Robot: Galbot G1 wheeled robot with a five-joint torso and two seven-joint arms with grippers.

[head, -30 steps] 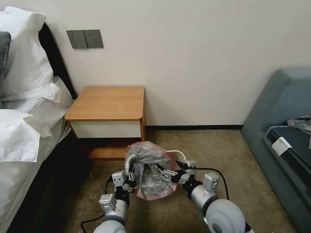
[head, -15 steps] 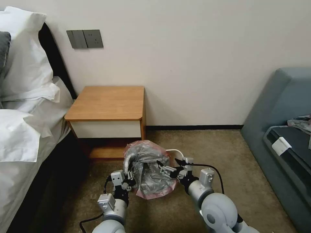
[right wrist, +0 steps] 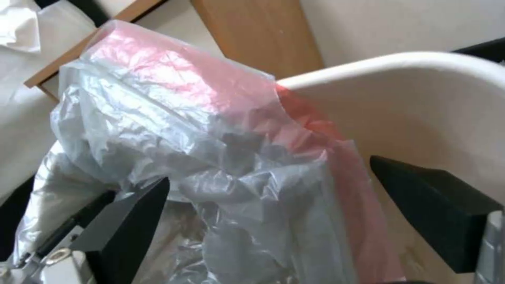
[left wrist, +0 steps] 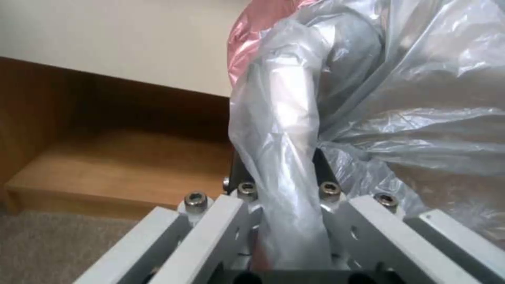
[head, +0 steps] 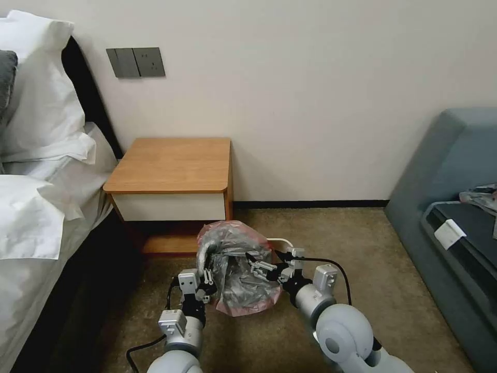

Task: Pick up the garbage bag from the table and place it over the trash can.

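While the left gripper (head: 207, 277) is pinching a bunched fold of the garbage bag (head: 235, 269), the right gripper (right wrist: 274, 221) is standing wide open around the film. That bag is draping over the trash can (right wrist: 421, 102), just beside the table (head: 171, 166).

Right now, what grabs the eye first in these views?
The crumpled grey garbage bag with its pinkish-red edge, bunched over the cream-white trash can on the carpet in front of the wooden nightstand. The left claw is shut on a twisted fold of the bag at its left side; the right claw stands open against the film on the right.
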